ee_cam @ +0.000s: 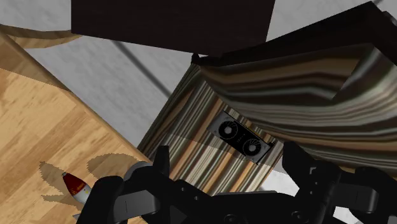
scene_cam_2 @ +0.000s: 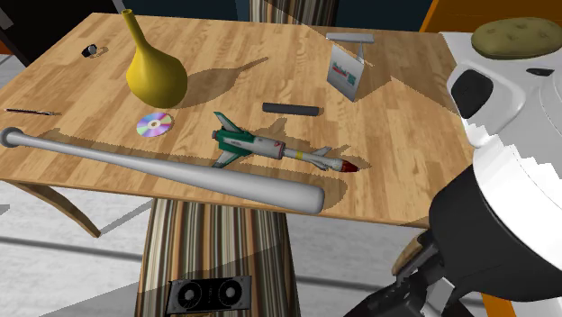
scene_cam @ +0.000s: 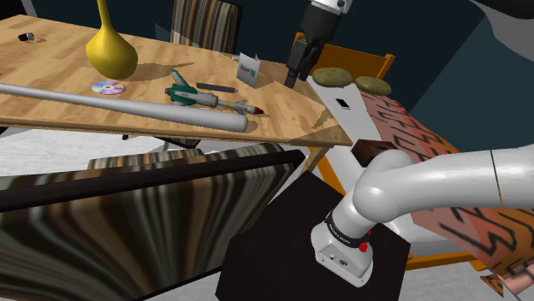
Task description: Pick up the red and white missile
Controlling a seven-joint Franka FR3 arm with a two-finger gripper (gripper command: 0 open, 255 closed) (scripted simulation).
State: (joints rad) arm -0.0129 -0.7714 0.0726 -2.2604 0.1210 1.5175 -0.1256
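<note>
1. Missile (scene_cam: pixel 214 100) (scene_cam_2: pixel 284 150): lies flat on the wooden table (scene_cam: pixel 291 115) (scene_cam_2: pixel 405 117). It has a pale body, green tail fins and a red nose. Nothing is touching it.
2. Gripper (scene_cam: pixel 293 79) (ee_cam: pixel 227 156): all black, hanging in the air off the table's front edge, clear of the surface. The fingers (ee_cam: pixel 160 167) stand apart with nothing between them.
3. Missile relative to gripper: it is lower than the fingertips and off to one side, towards the shoulder view's left. Its red nose is the end nearest the gripper. In the wrist view the nose (ee_cam: pixel 75 186) shows just outside one finger, not between the two.
4. Grey baseball bat (scene_cam: pixel 128 107) (scene_cam_2: pixel 162 168): lies on the gripper's side of the missile, close beside it.
5. Small white card stand (scene_cam: pixel 248 68) (scene_cam_2: pixel 345 72): the nearest thing to the gripper, upright on the table.
6. Black bar (scene_cam: pixel 216 88) (scene_cam_2: pixel 291 108): lies flat between the card stand and the missile.
7. Yellow vase (scene_cam: pixel 111 51) (scene_cam_2: pixel 155 76) and disc (scene_cam: pixel 109 87) (scene_cam_2: pixel 155 124): well apart from the gripper, past the missile's tail.
8. Wrist view: a striped piece of furniture (ee_cam: pixel 210 114) lies below the fingers, off the table's edge.
</note>
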